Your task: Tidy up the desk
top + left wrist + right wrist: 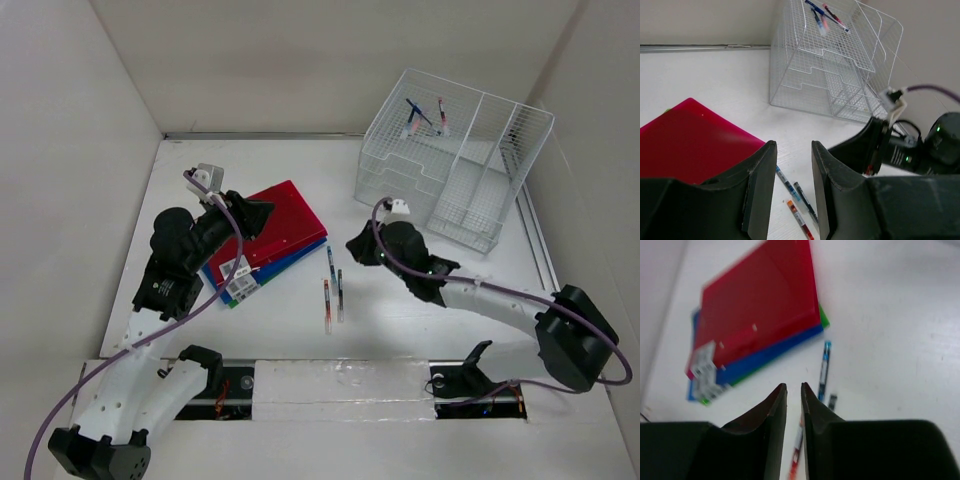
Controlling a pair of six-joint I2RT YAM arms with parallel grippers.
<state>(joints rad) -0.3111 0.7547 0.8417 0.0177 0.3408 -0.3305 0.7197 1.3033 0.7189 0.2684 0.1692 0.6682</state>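
Looking from the left wrist shows pens (822, 15) in the rack (810, 75); right wrist, folders (760, 310).

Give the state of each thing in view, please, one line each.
Left hand, slightly open, empty.
Right hand, slightly open, empty.
Folders, closed, stacked flat on the desk.
Loose pens, lying on the desk.
Rack, upright.
Stored pens, lying in the rack's top tray.

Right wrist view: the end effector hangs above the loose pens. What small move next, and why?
Probably spread the right end effector wider and lower onto the red pen: its fingers show only a narrow, empty gap, and three pens lie loose on the desk.
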